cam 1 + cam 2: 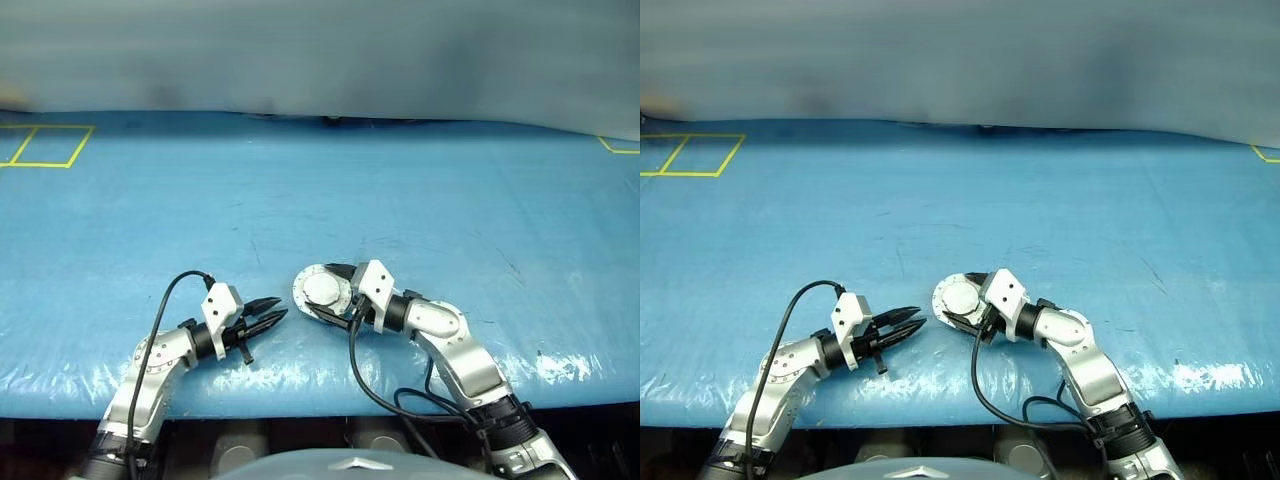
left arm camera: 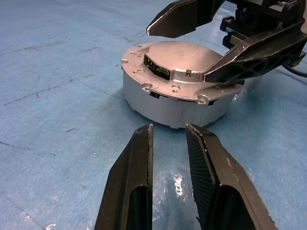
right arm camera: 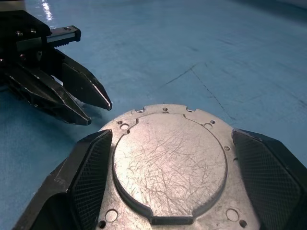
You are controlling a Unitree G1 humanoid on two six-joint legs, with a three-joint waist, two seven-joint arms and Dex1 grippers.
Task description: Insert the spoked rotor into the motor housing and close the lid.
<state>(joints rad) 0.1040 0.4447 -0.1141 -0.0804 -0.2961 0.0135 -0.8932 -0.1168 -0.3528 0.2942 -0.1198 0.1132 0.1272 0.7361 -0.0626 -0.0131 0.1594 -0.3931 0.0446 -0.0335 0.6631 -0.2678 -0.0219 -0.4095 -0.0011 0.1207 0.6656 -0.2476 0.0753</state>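
The motor housing (image 2: 168,103) is a round silver cup standing on the blue table near its front edge. The lid (image 3: 168,163) lies flat on top of it, plain scratched grey face up. The spoked rotor is hidden. My right gripper (image 1: 328,296) is open, with one finger on each side of the lid and just above it. My left gripper (image 1: 278,308) points at the housing from a short way off on the left. Its fingers (image 2: 139,163) stand a narrow gap apart with nothing between them.
A blue sheet (image 1: 420,200) covers the table, with a glossy strip along the front edge (image 1: 560,365). Yellow tape squares (image 1: 45,145) mark the far left and a yellow corner (image 1: 620,148) the far right. Black cables (image 1: 370,385) hang from both wrists.
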